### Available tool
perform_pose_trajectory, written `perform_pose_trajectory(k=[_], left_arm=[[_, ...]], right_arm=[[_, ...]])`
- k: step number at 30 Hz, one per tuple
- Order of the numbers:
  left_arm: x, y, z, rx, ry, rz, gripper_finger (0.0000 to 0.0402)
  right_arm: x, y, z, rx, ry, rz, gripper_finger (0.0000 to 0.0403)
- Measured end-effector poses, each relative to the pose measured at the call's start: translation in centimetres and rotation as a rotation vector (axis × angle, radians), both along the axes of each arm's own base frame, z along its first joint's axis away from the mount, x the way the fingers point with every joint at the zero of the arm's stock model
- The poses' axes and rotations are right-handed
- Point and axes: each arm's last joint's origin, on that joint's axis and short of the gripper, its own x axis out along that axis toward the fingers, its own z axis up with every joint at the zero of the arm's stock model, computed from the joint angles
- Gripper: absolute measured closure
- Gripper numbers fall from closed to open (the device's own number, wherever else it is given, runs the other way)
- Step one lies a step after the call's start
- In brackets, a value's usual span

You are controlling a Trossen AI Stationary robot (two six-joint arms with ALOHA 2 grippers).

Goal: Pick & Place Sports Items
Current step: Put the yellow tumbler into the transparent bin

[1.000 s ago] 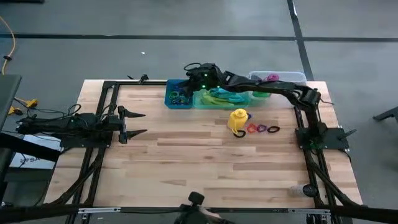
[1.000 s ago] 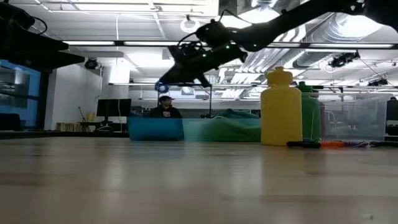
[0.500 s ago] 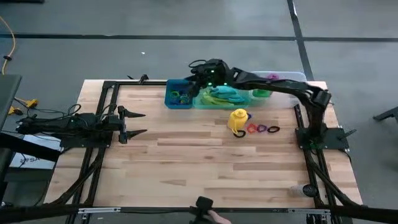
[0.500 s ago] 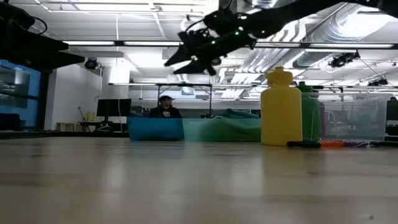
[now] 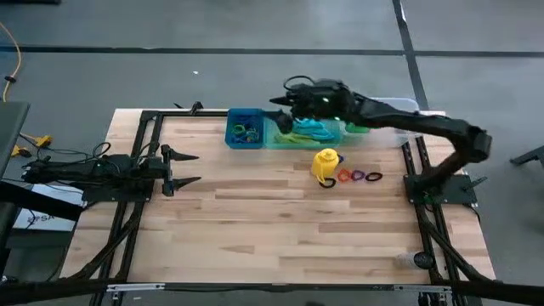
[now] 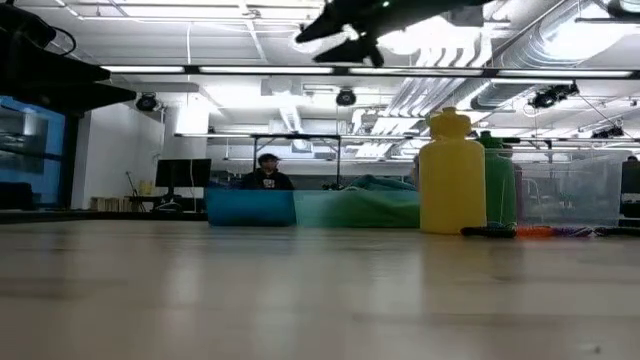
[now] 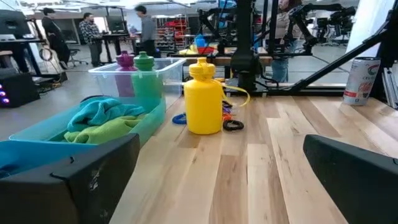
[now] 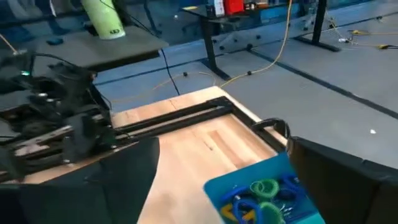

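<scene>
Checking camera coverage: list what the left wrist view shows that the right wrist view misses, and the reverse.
Left wrist only: yellow bottle, green bottle and purple bottle in the clear bin, cloths in the green bin, rings on the table, a can.
Right wrist only: rings inside the blue bin, the left arm, open floor.
Both: the wooden table and blue bin.

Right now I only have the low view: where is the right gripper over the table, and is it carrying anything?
Observer: The right gripper hangs above the green bin, at its end nearest the blue bin; jaws open, empty.
Operator: What's inside the blue bin?
Observer: Small coloured rings, green and blue among them.
Operator: And the left arm?
Observer: The left gripper waits at the table's left side, jaws open.
</scene>
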Motion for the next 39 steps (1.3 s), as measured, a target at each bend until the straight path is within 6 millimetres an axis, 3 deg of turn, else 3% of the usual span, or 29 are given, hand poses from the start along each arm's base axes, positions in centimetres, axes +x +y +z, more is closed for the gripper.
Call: perform_pose_trajectory(k=[9, 17, 20, 39], left_arm=[[0.0, 0.0, 0.0, 0.000, 0.000, 0.000, 0.0034], [0.0, 0.0, 0.0, 0.000, 0.000, 0.000, 0.0034], [0.0, 0.0, 0.0, 0.000, -0.001, 0.000, 0.0034], [0.0, 0.0, 0.0, 0.000, -0.001, 0.000, 0.0034]], right_arm=[[-6.8, 5.3, -1.8, -0.100, -0.109, -0.094, 0.0083], [-12.0, 8.6, -4.6, -0.126, -0.103, -0.134, 0.0020], [-12.8, 9.1, -6.1, -0.125, -0.070, -0.135, 0.0002], [-14.4, 9.8, -15.4, -0.028, 0.038, -0.095, 0.0015]])
